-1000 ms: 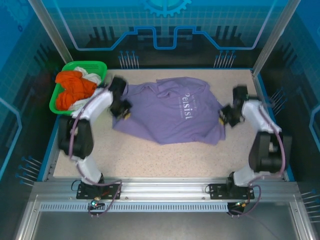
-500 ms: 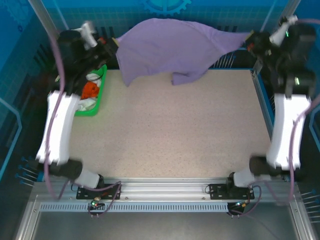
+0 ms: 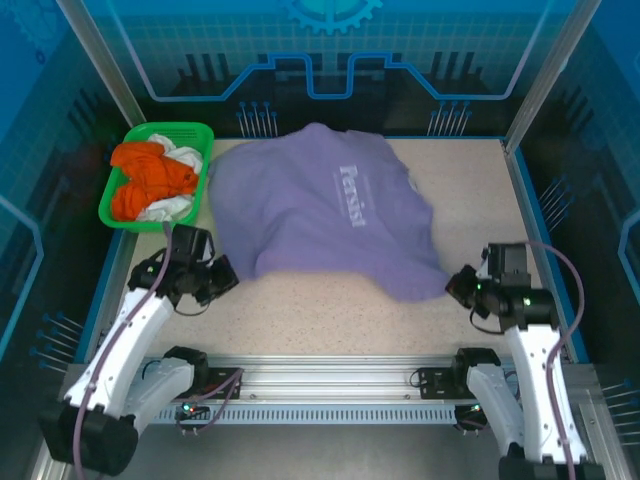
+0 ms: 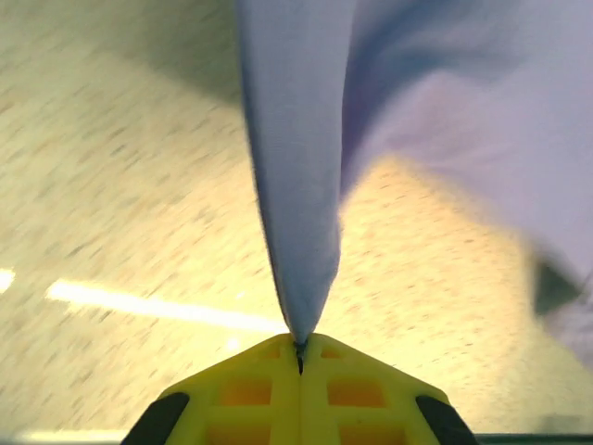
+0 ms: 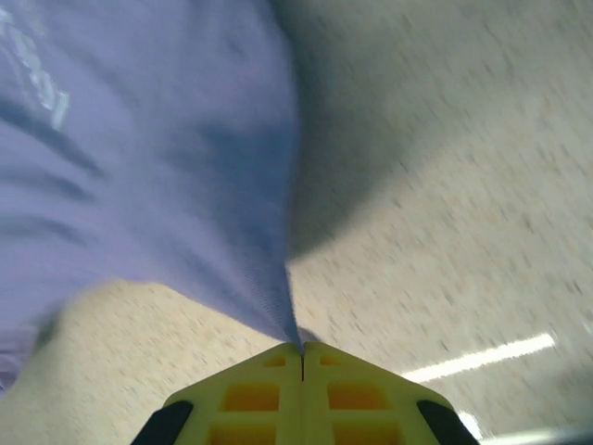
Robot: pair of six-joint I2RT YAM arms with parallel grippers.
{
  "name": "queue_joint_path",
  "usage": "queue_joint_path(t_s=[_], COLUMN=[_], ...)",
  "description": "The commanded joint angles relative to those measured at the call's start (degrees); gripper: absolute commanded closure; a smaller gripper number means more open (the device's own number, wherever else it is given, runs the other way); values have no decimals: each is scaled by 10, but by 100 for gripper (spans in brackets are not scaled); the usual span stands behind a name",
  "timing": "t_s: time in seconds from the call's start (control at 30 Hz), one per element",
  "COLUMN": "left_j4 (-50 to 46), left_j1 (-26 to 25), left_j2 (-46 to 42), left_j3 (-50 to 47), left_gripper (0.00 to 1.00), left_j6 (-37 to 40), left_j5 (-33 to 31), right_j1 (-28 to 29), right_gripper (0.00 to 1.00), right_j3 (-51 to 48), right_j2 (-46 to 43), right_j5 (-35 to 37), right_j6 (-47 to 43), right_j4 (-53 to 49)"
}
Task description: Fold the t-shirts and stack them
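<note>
- The lavender t-shirt [image 3: 325,215] is spread over the middle of the table, reaching toward twelve o'clock. Its white lettering [image 3: 355,190] faces up and its near edge is drawn toward me.
- The cloth looks ballooned rather than flat, and I cannot tell how much of it rests on the table.
- My left pincer [image 3: 222,275], at about eight o'clock, is clamped on the shirt's near left corner. In the left wrist view the yellow pads meet with a thin ridge of cloth rising from the seam [image 4: 299,345].
- My right pincer [image 3: 455,285], at about four o'clock, is closed on the near right corner in the same way, with fabric fanning out of the closed tips [image 5: 302,348].
- I judge the shirt light, limp and quick to catch air. It will sag between the two holds and wrinkle unless I keep it taut.
- Corners, hems and shoulder seams are the places to grip, because a pinch mid-panel would only bunch it.
- The bare speckled table [image 3: 330,320] lies between the hem and my arms, at six o'clock.
- At ten o'clock the green basket [image 3: 150,132] holds an orange t-shirt [image 3: 150,180] and a white t-shirt [image 3: 186,155], crumpled together and not yet folded.
</note>
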Motion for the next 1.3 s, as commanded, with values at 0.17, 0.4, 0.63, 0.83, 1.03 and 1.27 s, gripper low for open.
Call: queue_joint_path(t_s=[0.17, 0.4, 0.63, 0.83, 1.03, 1.27], left_j4=[-84, -55, 27, 41, 26, 4], left_j1=[-2, -2, -21, -48, -53, -52], left_j2=[-13, 88, 284, 515, 665, 811], left_j3=[83, 205, 267, 333, 405, 544], left_gripper=[66, 32, 61, 66, 66, 64], left_j6=[-54, -68, -27, 6, -1, 3], left_j5=[-120, -180, -99, -82, -125, -132], right_j1=[-4, -3, 47, 138, 142, 138], right_gripper=[52, 32, 55, 67, 65, 57], right_j3=[46, 95, 156, 340, 470, 653], right_j2=[-28, 113, 356, 642, 833, 1000], right_j5=[45, 118, 103, 119, 100, 108], right_j6=[20, 37, 39, -10, 15, 29], right_j4=[-89, -13, 136, 129, 129, 61])
